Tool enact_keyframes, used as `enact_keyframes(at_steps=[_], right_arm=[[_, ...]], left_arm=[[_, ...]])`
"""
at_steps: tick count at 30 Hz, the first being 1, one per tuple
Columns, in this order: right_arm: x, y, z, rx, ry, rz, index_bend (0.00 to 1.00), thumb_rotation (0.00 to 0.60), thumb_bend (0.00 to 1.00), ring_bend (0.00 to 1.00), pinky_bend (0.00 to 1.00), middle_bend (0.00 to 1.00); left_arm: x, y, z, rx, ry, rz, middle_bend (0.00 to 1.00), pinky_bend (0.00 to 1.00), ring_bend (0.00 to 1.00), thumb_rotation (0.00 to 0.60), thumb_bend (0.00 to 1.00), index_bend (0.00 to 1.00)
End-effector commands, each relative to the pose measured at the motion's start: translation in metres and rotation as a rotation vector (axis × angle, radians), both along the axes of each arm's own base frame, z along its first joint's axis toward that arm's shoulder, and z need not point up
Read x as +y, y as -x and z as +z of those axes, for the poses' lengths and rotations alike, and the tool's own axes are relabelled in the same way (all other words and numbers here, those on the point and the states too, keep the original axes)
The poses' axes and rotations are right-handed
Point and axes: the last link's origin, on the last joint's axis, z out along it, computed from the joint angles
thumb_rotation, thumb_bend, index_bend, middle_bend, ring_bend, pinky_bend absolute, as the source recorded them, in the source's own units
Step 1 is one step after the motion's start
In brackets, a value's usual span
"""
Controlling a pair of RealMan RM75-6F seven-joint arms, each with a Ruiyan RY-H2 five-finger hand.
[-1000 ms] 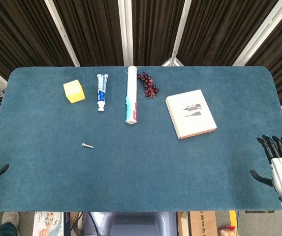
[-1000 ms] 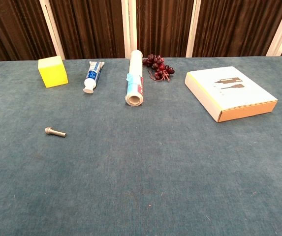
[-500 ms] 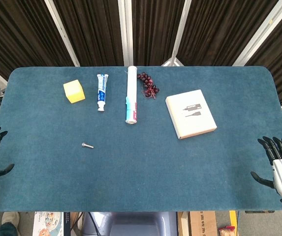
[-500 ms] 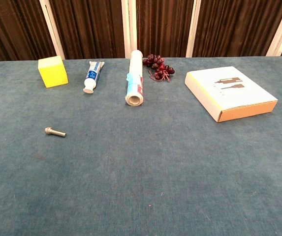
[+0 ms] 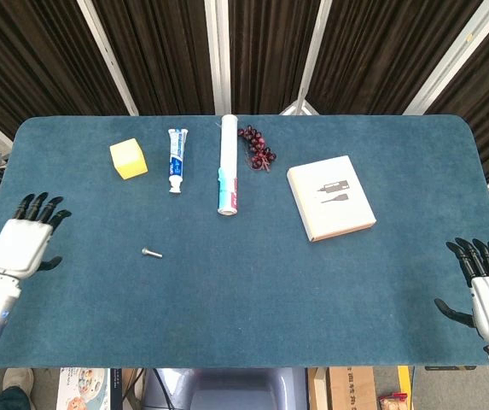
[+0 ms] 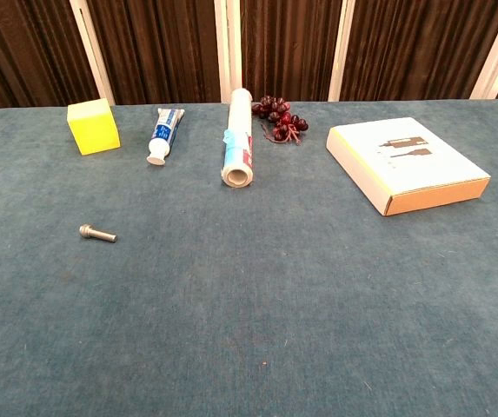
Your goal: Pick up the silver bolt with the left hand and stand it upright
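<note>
The task is at its first step, the approach: the silver bolt point(image 5: 150, 253) lies on its side on the blue table point(image 5: 253, 299), untouched, with its head pointing to 9 o'clock. It rests at about 6 o'clock from the toothpaste tube point(image 5: 176, 159) and well apart from the yellow block point(image 5: 129, 159). The left hand point(image 5: 26, 241) is over the table's left edge, at 9 o'clock from the bolt, with fingers spread and holding nothing. The right hand point(image 5: 486, 286) waits at the far right edge, fingers also apart and empty. In my judgement, the next move calls for the left hand to travel toward 3 o'clock, come down over the bolt and pinch its thin shank, which is small and may roll.
</note>
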Motion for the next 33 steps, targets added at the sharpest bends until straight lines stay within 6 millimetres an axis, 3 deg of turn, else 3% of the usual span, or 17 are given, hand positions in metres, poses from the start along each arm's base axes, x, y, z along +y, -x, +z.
enact_keyframes(at_steps=[1, 12, 33], right_arm=[[0.000, 0.000, -0.001, 0.004, -0.005, -0.001, 0.15, 0.600, 0.15, 0.08, 0.01, 0.14], [0.000, 0.001, -0.005, 0.016, -0.014, -0.020, 0.15, 0.600, 0.15, 0.08, 0.01, 0.14], [-0.003, 0.004, -0.006, 0.007, -0.032, -0.037, 0.15, 0.600, 0.15, 0.08, 0.01, 0.14]], left_arm=[[0.022, -0.023, -0.014, 0.030, 0.086, -0.022, 0.09, 0.02, 0.00, 0.600, 0.27, 0.26], [0.029, -0.054, -0.058, 0.084, 0.214, -0.122, 0.10, 0.02, 0.00, 0.600, 0.30, 0.31], [0.037, -0.069, -0.125, 0.014, 0.292, -0.082, 0.13, 0.02, 0.02, 0.600, 0.35, 0.38]])
